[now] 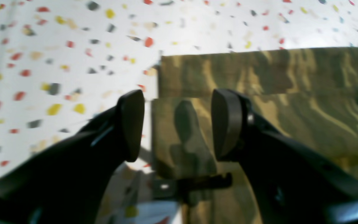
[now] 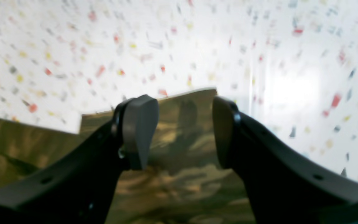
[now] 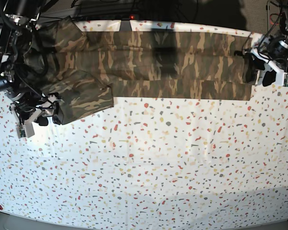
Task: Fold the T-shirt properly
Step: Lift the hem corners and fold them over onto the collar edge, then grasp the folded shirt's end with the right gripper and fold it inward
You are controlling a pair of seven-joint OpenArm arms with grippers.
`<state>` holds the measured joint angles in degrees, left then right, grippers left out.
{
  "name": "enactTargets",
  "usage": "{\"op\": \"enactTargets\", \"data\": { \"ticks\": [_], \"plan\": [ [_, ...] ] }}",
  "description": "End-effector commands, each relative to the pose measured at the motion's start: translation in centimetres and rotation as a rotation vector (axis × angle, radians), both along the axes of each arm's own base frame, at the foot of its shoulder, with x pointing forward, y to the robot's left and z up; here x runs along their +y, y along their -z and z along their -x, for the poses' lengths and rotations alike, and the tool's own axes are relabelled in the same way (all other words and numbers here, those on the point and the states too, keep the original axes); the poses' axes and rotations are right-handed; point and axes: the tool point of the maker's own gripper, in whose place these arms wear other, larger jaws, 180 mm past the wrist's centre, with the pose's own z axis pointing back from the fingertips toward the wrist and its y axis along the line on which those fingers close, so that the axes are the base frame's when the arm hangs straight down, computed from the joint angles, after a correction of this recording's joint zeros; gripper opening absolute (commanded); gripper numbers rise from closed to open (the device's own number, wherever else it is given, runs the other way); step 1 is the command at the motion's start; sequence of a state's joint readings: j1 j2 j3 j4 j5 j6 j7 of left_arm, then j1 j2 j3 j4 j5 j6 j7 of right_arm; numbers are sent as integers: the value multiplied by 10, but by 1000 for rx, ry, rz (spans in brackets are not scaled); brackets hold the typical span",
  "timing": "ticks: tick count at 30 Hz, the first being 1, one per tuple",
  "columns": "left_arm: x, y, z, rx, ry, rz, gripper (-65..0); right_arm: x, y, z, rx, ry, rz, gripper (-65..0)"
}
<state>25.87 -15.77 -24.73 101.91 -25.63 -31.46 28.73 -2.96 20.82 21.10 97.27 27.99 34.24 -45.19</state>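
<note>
You're looking at a white table (image 3: pixel 149 163) speckled with red, yellow and grey flecks. The camouflage T-shirt (image 3: pixel 173 64) lies flat along its far edge, one sleeve angling nearer at left.

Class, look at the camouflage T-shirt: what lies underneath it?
The T-shirt lies flat on a white speckled table, which shows all around its near edge. Folded layers of cloth overlap; whatever sits between or beneath them is covered and cannot be seen.
</note>
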Motion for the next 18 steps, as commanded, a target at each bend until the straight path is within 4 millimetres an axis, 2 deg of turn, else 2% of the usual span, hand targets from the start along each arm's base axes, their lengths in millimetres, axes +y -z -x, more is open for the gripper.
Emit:
{"op": "enactTargets", "data": {
  "ticks": [1,6,12,18],
  "plan": [
    [4,-13,-5,-45,-1,-2,-315,-2,-5,-9,-24,0,14,-329],
    [1,-18,-7,-65,-9,39,-315,-15,28,-25,56,46,-20,-329],
    [1,-18,-7,-65,-9,38,-315,-32,38,-53,106,82,-49,-329],
    [1,-18,-7,-65,-9,37,-315,-44,69,-55,235,63,51,-329]
  ]
}}
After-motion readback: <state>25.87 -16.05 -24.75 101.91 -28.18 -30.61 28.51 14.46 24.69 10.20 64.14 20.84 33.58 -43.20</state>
